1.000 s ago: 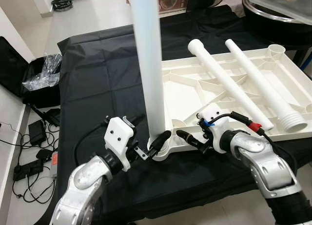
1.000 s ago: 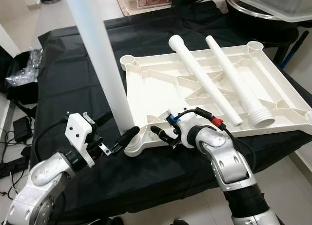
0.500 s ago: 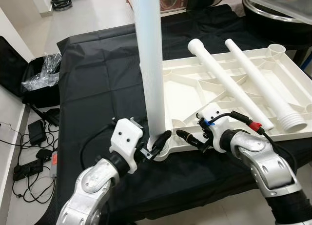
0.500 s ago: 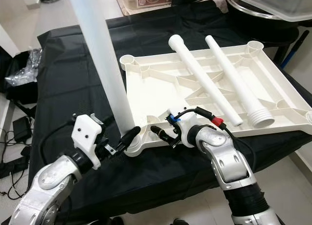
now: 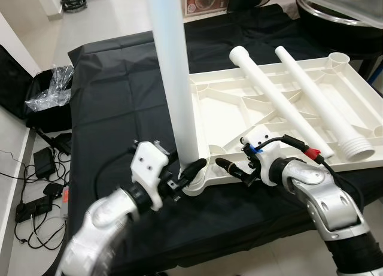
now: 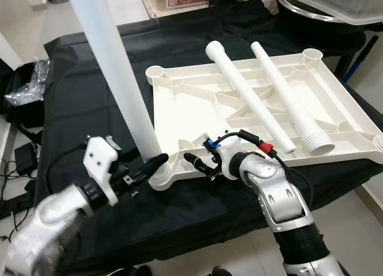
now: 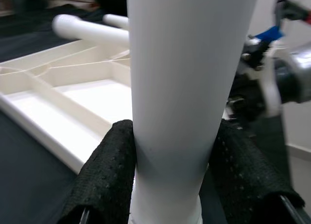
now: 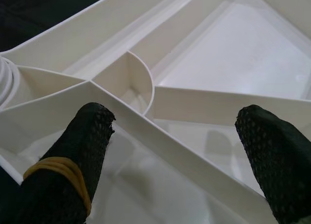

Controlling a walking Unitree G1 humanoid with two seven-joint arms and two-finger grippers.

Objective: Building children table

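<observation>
A white plastic tabletop [image 5: 224,117] lies upside down on a black-draped table. One white leg [image 5: 173,90] stands in the socket at its near left corner, leaning a little to the left. My left gripper [image 5: 190,171] is shut on the base of this leg; both black fingers [image 7: 104,180] press against its sides just above the socket. Two loose legs [image 5: 278,99] [image 5: 320,102] lie across the tabletop's ribs. My right gripper [image 5: 230,168] is at the tabletop's near edge, open, its fingertips [image 8: 92,131] wide apart above a rib.
A big metal bowl [image 5: 335,15] with a clear plastic box on it stands at the back right. On the floor to the left lie a black bag [image 5: 21,78], a crumpled plastic bag [image 5: 54,87] and cables [image 5: 36,186]. The table's front edge runs just below both arms.
The upright leg's top has tipped to the left while its base stays in the socket. My left wrist has swung with it. The right arm has held still.
</observation>
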